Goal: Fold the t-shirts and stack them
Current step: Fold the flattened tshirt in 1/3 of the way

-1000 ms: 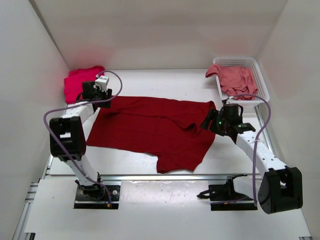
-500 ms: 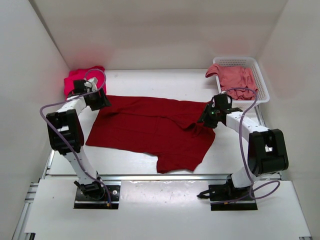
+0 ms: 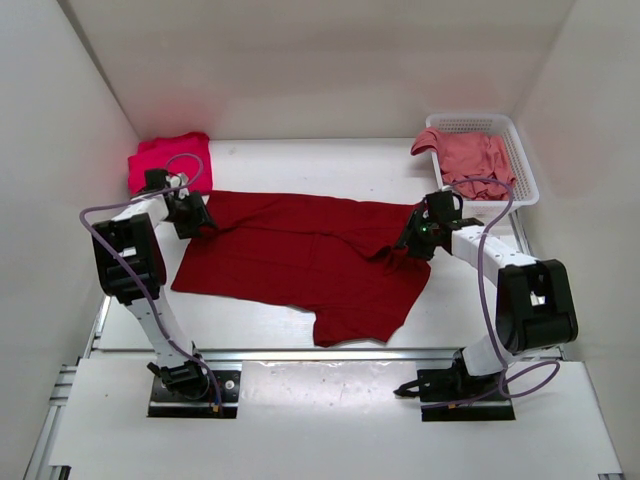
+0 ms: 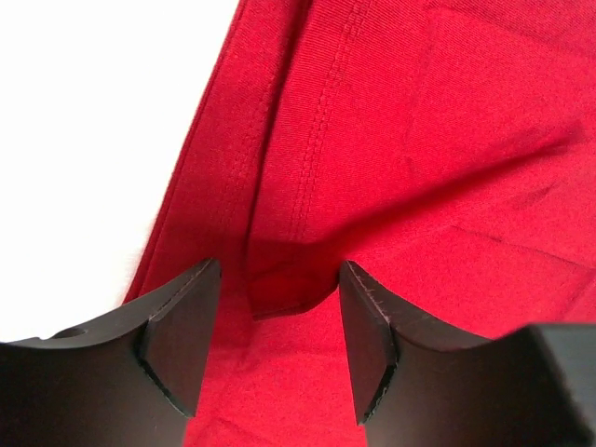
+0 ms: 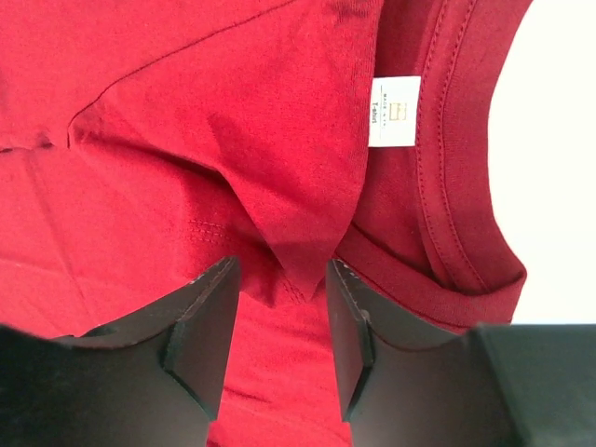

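A dark crimson t-shirt (image 3: pixel 300 260) lies spread flat in the middle of the table. My left gripper (image 3: pixel 190 215) is down on its far left corner. In the left wrist view the gripper (image 4: pixel 277 284) is open, with a small folded hem tip (image 4: pixel 284 279) lying between its fingers. My right gripper (image 3: pixel 418 232) rests on the shirt's far right end beside the collar (image 5: pixel 447 233) and its white label (image 5: pixel 395 112). It (image 5: pixel 281 275) is open astride a pointed fold of cloth. A bright pinkish-red t-shirt (image 3: pixel 165 160) sits at the back left. A salmon pink t-shirt (image 3: pixel 475 158) fills the basket.
A white mesh basket (image 3: pixel 522 160) stands at the back right against the wall. White walls close in the table on three sides. The arm bases (image 3: pixel 190 385) sit on a rail along the near edge.
My left gripper came forward and down from the pink shirt onto the crimson shirt's far left corner. My right arm swung in to the collar end and its jaws narrowed.
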### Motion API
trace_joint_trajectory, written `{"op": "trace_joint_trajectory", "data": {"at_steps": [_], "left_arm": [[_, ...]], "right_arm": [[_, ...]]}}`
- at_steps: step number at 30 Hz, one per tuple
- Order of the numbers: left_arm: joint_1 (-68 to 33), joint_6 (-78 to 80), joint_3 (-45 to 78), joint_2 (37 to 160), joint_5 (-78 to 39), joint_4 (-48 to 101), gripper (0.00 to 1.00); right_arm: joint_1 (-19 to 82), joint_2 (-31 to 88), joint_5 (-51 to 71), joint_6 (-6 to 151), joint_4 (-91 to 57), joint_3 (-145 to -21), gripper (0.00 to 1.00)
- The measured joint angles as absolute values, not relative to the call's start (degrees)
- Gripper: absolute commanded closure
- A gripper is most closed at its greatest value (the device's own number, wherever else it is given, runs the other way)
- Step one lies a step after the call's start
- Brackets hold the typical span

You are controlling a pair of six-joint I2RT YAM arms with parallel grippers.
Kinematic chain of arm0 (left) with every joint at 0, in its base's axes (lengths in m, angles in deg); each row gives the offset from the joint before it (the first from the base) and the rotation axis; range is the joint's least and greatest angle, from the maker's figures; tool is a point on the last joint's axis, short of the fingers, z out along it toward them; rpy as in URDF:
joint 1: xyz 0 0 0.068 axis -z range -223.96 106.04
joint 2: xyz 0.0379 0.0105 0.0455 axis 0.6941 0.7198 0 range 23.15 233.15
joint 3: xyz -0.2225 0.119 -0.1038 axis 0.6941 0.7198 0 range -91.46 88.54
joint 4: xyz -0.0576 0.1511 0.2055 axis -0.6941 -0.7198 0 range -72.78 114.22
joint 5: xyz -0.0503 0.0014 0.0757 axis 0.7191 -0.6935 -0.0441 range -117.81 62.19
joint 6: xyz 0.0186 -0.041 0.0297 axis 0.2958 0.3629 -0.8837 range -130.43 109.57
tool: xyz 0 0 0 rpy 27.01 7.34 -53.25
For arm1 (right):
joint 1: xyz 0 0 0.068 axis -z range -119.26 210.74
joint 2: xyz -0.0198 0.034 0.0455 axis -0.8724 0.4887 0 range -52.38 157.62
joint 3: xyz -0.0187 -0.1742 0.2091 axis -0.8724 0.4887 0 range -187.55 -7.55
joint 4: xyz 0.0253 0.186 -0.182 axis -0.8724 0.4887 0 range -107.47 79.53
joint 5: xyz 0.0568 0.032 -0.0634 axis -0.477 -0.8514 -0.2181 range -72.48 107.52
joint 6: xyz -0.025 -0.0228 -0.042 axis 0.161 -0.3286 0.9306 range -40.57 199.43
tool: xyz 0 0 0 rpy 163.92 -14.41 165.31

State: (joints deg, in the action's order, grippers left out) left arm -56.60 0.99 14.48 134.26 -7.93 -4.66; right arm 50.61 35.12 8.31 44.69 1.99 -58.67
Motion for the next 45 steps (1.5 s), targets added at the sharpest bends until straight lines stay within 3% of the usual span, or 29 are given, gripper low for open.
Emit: {"op": "trace_joint_trajectory", "data": {"at_steps": [6, 9, 12, 20, 36, 38, 45], "left_arm": [[-57.3, 2.1, 14.6, 134.2, -7.4, -4.6, 0.4], [-56.9, 2.1, 14.6, 134.2, -7.1, -4.0, 0.59], [-55.9, 1.8, 14.6, 134.4, -6.8, -3.9, 0.85], [-56.3, -0.2, 13.8, 134.5, -7.1, -4.1, 0.98], [-55.4, -4.9, 10.4, 134.5, -9.9, -3.2, 0.94], [-55.6, -5.0, 10.5, 134.5, -10.3, -3.2, 0.82], [-58.1, -4.3, 13.0, 134.4, -10.3, -5.0, 0.6]], "right_arm": [[50.3, 34.6, 8.3, 44.4, 2.0, -58.0, 0.55], [50.2, 34.7, 8.3, 44.4, 1.8, -58.0, 0.54], [50.1, 34.8, 8.3, 44.2, 1.8, -58.0, 0.54], [50.7, 34.3, 8.4, 42.6, 1.6, -55.4, 0.54], [52.3, 37.1, 4.4, 40.1, -4.4, -54.1, 0.58], [52.6, 37.3, 4.5, 40.1, -3.6, -54.1, 0.58], [53.1, 37.2, 4.2, 40.1, -3.4, -53.8, 0.58]]}}
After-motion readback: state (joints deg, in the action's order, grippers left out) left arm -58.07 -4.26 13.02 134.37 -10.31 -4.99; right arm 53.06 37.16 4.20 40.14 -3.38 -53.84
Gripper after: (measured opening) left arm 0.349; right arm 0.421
